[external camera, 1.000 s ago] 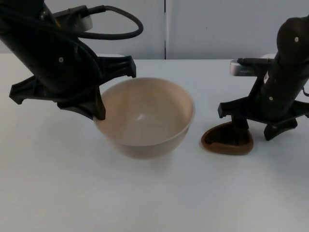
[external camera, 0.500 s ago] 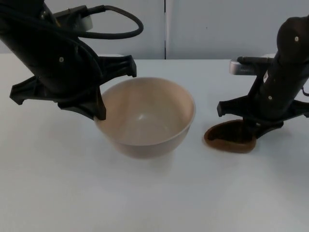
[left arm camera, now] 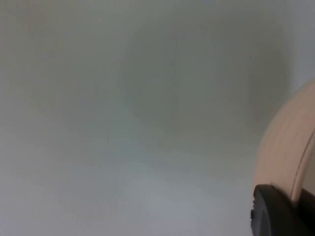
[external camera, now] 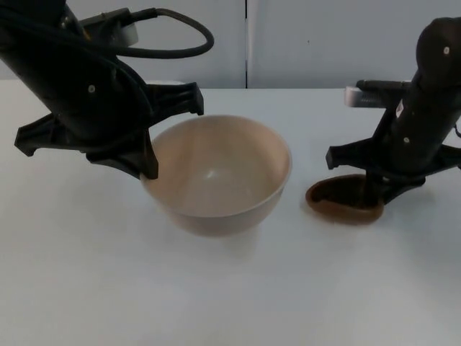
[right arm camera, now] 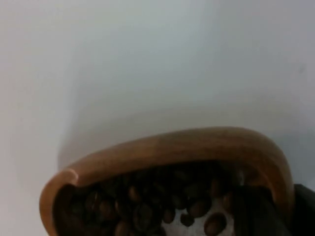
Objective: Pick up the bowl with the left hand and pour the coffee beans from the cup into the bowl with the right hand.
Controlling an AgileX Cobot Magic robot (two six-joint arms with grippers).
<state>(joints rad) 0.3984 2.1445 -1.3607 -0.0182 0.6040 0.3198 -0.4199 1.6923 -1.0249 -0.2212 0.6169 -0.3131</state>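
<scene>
Beige bowl (external camera: 216,176) gripped at its 9 o'clock rim by left claw (external camera: 148,164); right claw (external camera: 374,191) clamps wooden cup (external camera: 342,204) of coffee beans (right arm camera: 147,206) above the bench (external camera: 230,288).

White table (external camera: 86,288); grey partition wall (external camera: 317,43) behind.

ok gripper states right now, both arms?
Left gripper: shut on the bowl, at its rim.
Right gripper: shut on the cup of coffee beans, one finger inside.

beige bowl (external camera: 216,176) upright, empty, brown wooden cup (external camera: 343,201) of coffee beans (right arm camera: 147,206) beside it
</scene>
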